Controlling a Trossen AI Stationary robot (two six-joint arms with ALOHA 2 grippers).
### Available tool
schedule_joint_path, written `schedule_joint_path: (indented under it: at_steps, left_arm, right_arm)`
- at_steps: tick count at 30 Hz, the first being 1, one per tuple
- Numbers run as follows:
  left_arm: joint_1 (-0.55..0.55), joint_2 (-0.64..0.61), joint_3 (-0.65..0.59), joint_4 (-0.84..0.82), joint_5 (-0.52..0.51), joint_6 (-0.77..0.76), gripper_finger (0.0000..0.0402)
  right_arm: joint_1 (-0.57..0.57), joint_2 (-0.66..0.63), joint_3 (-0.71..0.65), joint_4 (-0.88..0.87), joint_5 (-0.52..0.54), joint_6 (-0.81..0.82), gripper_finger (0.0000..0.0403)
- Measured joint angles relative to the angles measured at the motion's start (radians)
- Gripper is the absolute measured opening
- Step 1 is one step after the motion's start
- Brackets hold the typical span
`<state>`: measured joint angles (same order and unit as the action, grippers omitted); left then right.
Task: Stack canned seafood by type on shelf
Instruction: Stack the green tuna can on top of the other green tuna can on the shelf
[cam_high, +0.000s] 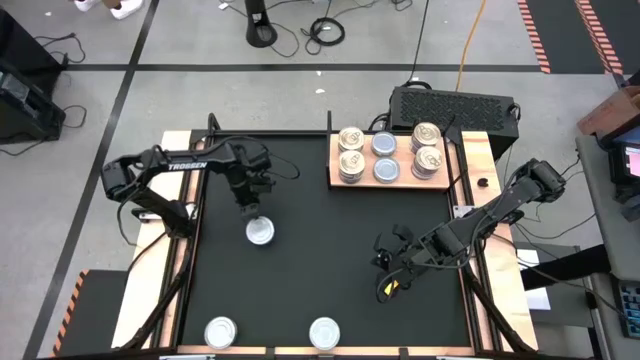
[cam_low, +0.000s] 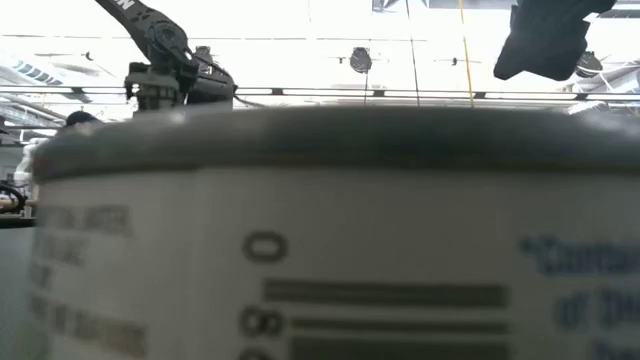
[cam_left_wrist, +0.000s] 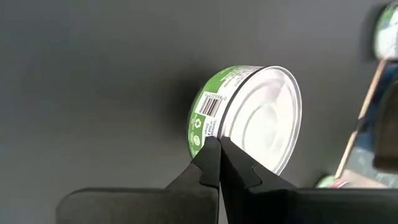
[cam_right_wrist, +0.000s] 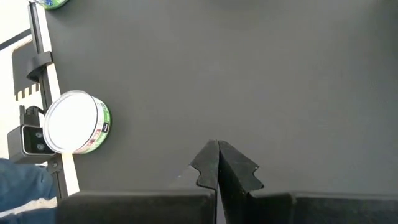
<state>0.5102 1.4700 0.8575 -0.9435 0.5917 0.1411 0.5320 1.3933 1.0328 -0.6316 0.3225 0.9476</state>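
Observation:
A tin with a silver top and green label stands on the black table left of centre; the left wrist view shows the same tin. My left gripper, shut, hovers just at its far side, its tips over the tin's rim. My right gripper is shut above bare table right of centre. The wooden shelf lies at the far right and carries gold-topped tins, pale-blue tins and more gold-topped tins. Two silver-topped tins stand at the near edge. My left gripper comes from above, pointing down, with its shut fingertips at the edge of the silver-topped tin's rim. I cannot tell whether they touch it. The tin stands flat on the table.
A black ventilated box sits behind the shelf. The near-edge tin fills the low view, right before that camera; the right wrist view shows it too. Open black table lies between the arms.

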Motion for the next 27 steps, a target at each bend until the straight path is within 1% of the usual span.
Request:
schedule_joint_path:
  at_steps: [5,10,14,18,20,24,27]
  left_arm:
    - [-0.003,-0.001,0.068,0.0,0.024,-0.078,0.0]
    - [-0.045,-0.002,0.15,0.041,0.064,-0.2,0.0]
    - [-0.101,-0.002,0.209,0.105,0.065,-0.289,0.0]
    - [-0.154,-0.002,0.243,0.199,0.063,-0.45,0.0]
    - [-0.177,-0.002,0.257,0.258,0.047,-0.538,0.0]
    - [-0.218,-0.002,0.282,0.379,-0.027,-0.682,0.0]
    - [-0.237,-0.002,0.3,0.458,-0.071,-0.813,0.0]
  right_arm:
    - [0.0,0.0,0.0,-0.004,-0.067,0.013,0.0]
    - [0.0,-0.022,0.0,-0.038,-0.068,0.051,0.0]
    - [0.0,-0.06,0.0,-0.071,-0.065,0.062,0.0]
    - [0.0,-0.109,0.0,-0.102,-0.061,0.062,0.0]
    - [0.0,-0.135,0.0,-0.122,-0.054,0.062,0.0]
    - [0.0,-0.19,0.0,-0.174,-0.009,0.094,0.0]
    - [0.0,-0.228,0.0,-0.225,-0.005,0.128,0.0]
